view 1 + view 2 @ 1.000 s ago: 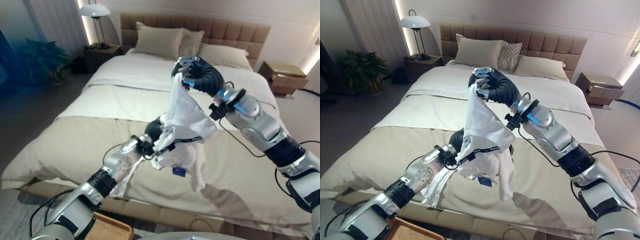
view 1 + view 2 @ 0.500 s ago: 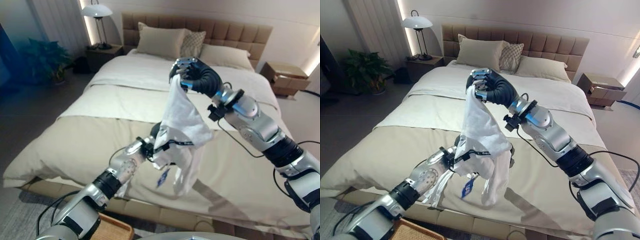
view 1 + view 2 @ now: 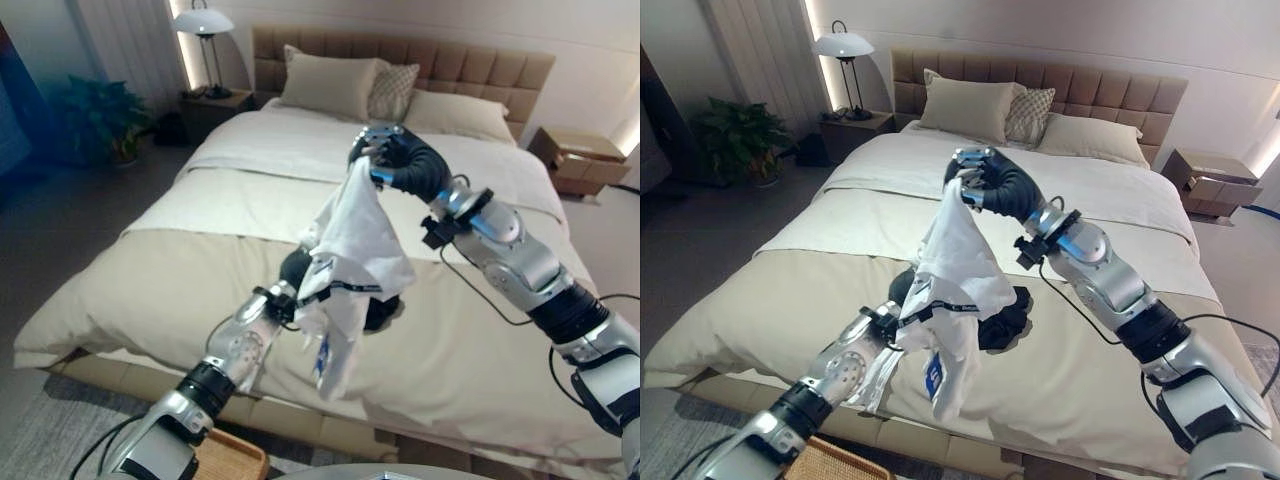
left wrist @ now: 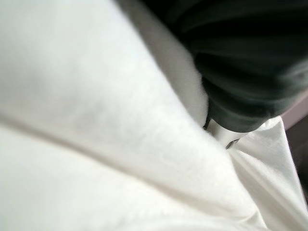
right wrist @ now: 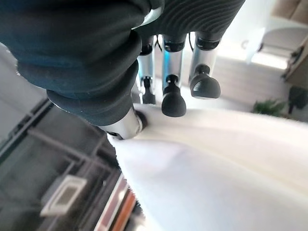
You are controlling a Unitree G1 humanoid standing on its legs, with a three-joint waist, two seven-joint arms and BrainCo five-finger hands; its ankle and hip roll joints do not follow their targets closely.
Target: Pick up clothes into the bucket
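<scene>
One white garment [image 3: 958, 262] hangs over the bed [image 3: 820, 240], pinched by the right hand [image 3: 992, 180]; the left hand [image 3: 296, 272] has just closed on its lower part.

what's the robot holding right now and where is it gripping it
A white garment: the right hand pinches its top corner, lifted above the bed; the left hand has just closed on its lower part.

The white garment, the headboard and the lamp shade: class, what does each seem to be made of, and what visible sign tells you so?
White garment: soft matte cloth, probably cotton knit; it hangs in limp folds from the right hand.
Headboard: padded tan upholstery, fabric or leather, I cannot tell which; it is stitched into puffed squares.
Lamp shade: smooth white dome, likely glass or painted metal; it shines evenly.
</scene>
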